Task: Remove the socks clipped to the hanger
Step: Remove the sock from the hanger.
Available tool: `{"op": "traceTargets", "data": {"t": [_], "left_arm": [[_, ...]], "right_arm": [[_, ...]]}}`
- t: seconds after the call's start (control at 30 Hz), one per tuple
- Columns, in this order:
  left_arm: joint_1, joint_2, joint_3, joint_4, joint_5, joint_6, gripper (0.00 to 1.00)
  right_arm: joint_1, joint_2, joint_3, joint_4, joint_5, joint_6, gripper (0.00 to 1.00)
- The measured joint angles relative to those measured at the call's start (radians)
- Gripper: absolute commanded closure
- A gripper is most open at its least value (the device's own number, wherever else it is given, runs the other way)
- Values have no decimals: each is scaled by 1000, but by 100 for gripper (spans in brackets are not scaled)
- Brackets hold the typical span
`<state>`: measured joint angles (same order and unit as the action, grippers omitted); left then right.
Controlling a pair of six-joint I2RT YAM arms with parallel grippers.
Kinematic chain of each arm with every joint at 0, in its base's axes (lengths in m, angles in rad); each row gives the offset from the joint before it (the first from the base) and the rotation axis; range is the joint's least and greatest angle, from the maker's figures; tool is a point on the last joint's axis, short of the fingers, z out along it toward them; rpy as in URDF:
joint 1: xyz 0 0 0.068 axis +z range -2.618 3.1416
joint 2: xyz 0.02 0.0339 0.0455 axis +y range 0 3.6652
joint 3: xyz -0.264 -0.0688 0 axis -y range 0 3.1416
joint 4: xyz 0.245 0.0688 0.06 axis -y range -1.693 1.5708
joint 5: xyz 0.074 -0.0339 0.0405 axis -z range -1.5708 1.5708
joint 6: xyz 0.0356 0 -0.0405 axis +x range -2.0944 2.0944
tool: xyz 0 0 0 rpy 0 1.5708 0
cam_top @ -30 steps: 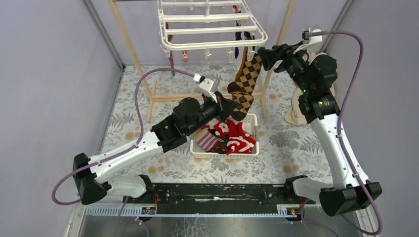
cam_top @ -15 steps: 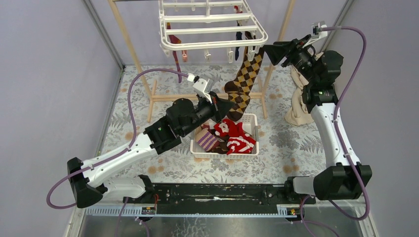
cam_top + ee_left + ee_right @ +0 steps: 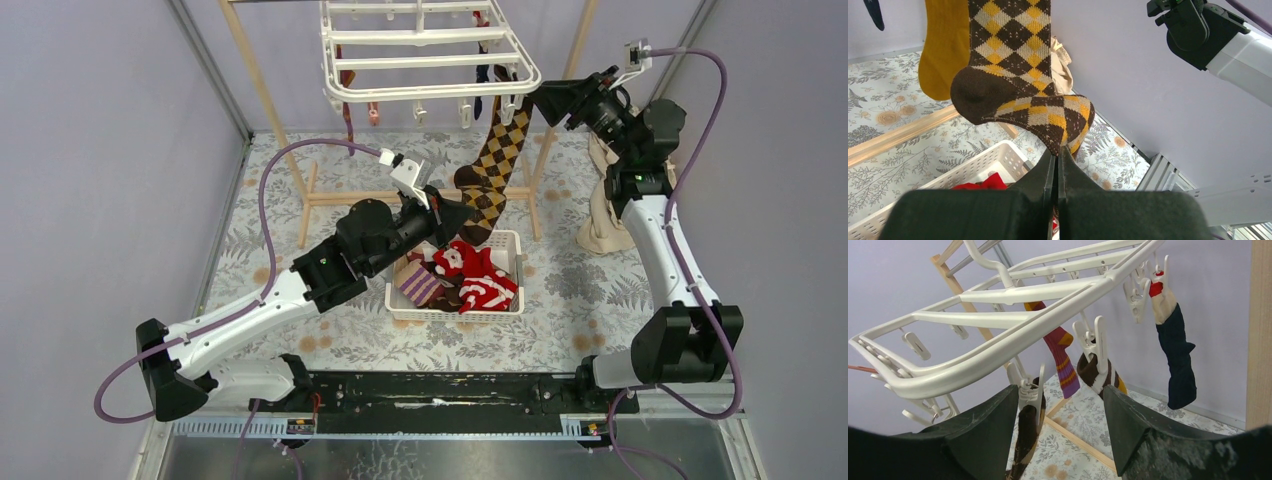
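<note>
The white hanger (image 3: 430,90) hangs at the back with several socks clipped under it. A brown argyle sock (image 3: 500,160) dangles from a front clip. My left gripper (image 3: 462,215) is shut on its toe (image 3: 1058,125), just above the basket. My right gripper (image 3: 545,100) is open at the hanger's right front corner. In the right wrist view the clip (image 3: 1029,390) holding the argyle sock (image 3: 1025,440) lies between my right gripper's (image 3: 1060,395) fingers, close to the left one. Purple-striped (image 3: 1063,360), brown-and-white (image 3: 1098,372) and navy (image 3: 1178,355) socks hang behind. A mustard sock (image 3: 943,45) hangs beside the argyle one.
A white perforated basket (image 3: 510,245) under the hanger holds red, striped and purple socks (image 3: 470,275). The wooden pole frame (image 3: 320,195) carries the hanger, with one pole (image 3: 1260,330) just right of my right gripper. A beige cloth (image 3: 600,215) lies at the right wall.
My right gripper swung in towards the hanger's right front corner. My left arm shifted slightly left with the sock's toe still gripped, then held still.
</note>
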<state>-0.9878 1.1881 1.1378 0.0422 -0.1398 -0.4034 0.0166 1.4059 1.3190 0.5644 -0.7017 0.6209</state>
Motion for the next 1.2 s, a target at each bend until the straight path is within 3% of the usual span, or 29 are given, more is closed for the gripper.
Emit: {"op": "traceTargets", "data": {"t": [0.77, 1.0, 1.2], "left_arm": [[0, 0, 0, -2, 0, 3, 100], [0, 0, 0, -2, 0, 3, 100], [0, 0, 0, -2, 0, 3, 100]], "right_arm": [[51, 22, 74, -32, -18, -6, 32], [68, 22, 81, -89, -12, -41, 42], [70, 22, 106, -119, 19, -52, 38]]}}
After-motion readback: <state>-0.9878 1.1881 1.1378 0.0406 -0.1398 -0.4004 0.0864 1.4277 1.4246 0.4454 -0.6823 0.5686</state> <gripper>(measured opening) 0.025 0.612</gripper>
